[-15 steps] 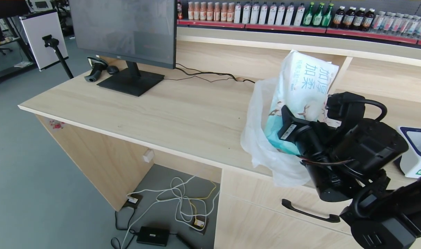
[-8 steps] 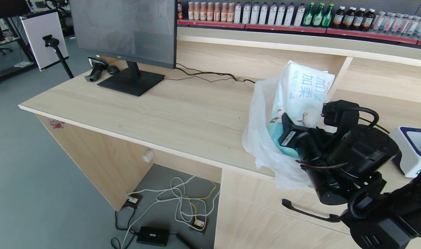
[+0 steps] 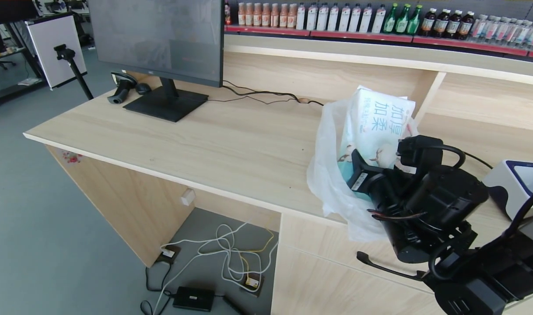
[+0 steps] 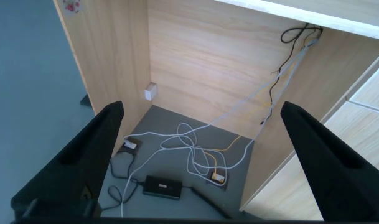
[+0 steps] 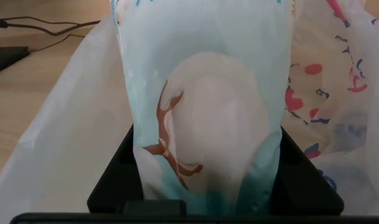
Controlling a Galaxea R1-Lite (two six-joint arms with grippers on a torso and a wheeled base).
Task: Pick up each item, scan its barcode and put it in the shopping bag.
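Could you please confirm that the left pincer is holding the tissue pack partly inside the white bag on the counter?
Not quite: it is the right pincer that holds the tissue pack partly inside the white bag on the counter, as the right wrist view shows. The left pincer is open and empty.

monitor (image 3: 157,39) on wooden counter (image 3: 214,144), far left | black cable (image 3: 266,94) trailing behind it | bottles (image 3: 380,17) lining back shelf | tangled cords (image 3: 225,251), power brick (image 3: 194,298) on floor underneath
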